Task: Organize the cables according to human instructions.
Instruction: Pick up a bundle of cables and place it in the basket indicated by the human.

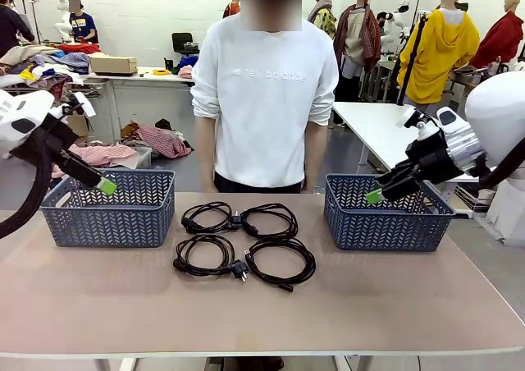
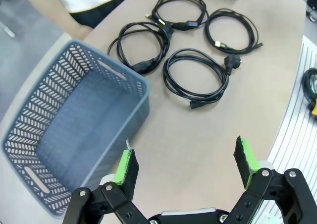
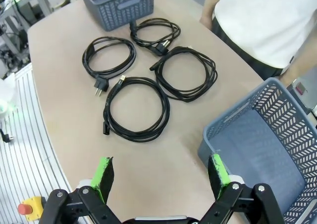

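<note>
Both pincers wide and empty, cords untouched

My left pincer point(image 2: 185, 159) hovers by the left basket point(image 1: 107, 223). The four coiled power cords point(image 1: 238, 220) lie on the surface point(image 1: 262, 322) between the baskets, the far pair possibly linked at the plugs. I'd take one coil's outer rim, clear of its neighbours. My right pincer point(image 3: 161, 173) angles down over the right basket point(image 1: 385, 227).

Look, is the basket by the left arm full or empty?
Empty. Its bare floor shows inside the basket, and all four cables lie coiled on the table beside it.
</note>
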You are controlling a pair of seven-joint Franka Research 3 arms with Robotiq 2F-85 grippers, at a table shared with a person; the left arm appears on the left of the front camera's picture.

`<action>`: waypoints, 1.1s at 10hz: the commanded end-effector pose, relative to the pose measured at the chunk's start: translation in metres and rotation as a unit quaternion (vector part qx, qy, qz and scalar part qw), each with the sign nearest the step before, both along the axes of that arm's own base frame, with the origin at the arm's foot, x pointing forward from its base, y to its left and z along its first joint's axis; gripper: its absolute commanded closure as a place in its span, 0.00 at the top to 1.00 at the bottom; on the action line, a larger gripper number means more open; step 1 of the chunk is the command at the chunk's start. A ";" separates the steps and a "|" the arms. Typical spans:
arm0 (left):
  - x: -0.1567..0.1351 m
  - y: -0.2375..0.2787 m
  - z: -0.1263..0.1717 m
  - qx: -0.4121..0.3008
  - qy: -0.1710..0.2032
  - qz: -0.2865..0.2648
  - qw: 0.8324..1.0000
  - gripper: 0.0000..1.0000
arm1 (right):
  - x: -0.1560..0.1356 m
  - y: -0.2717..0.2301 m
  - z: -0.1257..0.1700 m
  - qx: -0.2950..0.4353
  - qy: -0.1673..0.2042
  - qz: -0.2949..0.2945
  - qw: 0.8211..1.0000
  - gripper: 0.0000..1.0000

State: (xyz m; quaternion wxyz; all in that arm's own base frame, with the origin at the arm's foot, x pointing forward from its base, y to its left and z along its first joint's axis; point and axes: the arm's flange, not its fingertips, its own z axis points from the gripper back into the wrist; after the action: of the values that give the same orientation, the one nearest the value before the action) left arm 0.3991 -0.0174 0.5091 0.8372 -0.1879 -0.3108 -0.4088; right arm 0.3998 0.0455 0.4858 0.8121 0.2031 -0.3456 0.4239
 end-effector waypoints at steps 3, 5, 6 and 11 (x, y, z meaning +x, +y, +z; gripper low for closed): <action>-0.001 0.003 -0.002 -0.009 -0.006 -0.011 1.000 1.00 | 0.005 -0.002 0.000 0.009 -0.010 0.011 1.000 1.00; -0.001 0.003 -0.002 -0.009 -0.006 -0.011 1.000 1.00 | 0.005 -0.002 0.000 0.009 -0.010 0.011 1.000 1.00; -0.001 0.003 -0.002 -0.009 -0.006 -0.011 1.000 1.00 | 0.005 -0.002 0.000 0.009 -0.010 0.011 1.000 1.00; -0.001 0.003 -0.002 -0.009 -0.006 -0.011 1.000 1.00 | 0.005 -0.002 0.000 0.009 -0.010 0.011 1.000 1.00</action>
State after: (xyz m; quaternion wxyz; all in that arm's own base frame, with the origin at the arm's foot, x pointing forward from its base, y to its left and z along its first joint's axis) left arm 0.3984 -0.0163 0.5092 0.8381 -0.1867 -0.3093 -0.4088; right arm 0.3987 0.0436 0.4859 0.8131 0.2019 -0.3450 0.4231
